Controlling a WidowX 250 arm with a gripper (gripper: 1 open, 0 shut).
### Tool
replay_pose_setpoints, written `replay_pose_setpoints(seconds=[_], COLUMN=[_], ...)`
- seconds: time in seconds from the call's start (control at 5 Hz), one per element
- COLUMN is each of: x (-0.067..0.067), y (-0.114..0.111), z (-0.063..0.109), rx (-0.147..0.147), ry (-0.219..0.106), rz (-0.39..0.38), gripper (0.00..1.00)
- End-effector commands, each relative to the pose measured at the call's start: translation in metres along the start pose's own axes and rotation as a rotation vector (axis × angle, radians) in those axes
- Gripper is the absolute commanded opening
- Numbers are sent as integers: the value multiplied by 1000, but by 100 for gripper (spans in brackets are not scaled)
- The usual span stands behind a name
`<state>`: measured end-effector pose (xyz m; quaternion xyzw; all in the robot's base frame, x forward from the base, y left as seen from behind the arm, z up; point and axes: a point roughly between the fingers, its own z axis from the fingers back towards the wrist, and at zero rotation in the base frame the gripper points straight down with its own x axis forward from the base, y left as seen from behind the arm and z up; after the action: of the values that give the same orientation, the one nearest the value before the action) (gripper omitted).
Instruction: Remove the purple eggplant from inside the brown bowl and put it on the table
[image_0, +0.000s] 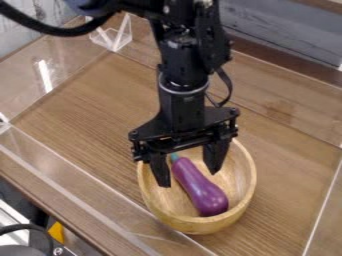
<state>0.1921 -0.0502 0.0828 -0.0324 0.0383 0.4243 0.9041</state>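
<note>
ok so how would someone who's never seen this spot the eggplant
Start at the wooden table edged by clear walls and find the round brown bowl near its front, under the black gripper. The purple eggplant lies inside it: the only glossy purple thing there, elongated, with a small green stem tip.

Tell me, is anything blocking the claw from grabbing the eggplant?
Nothing visible does. The gripper hangs with jaws open right above the purple eggplant, which lies alone in the brown bowl.
</note>
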Motion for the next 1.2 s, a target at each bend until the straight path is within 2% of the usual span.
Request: replay_pose_setpoints(seconds=[0.0,0.2,0.6,0.8,1.0], x=[-1,-3,-10,-13,-7], y=[-14,-23,-28,-29,-27], z=[8,13,-17,-32,-44], rx=[-22,-33,-26,-33,-50], ry=[-19,-22,-21,-22,-26], rz=[29,73,26,-19,23], gripper=[100,100,100,100,100])
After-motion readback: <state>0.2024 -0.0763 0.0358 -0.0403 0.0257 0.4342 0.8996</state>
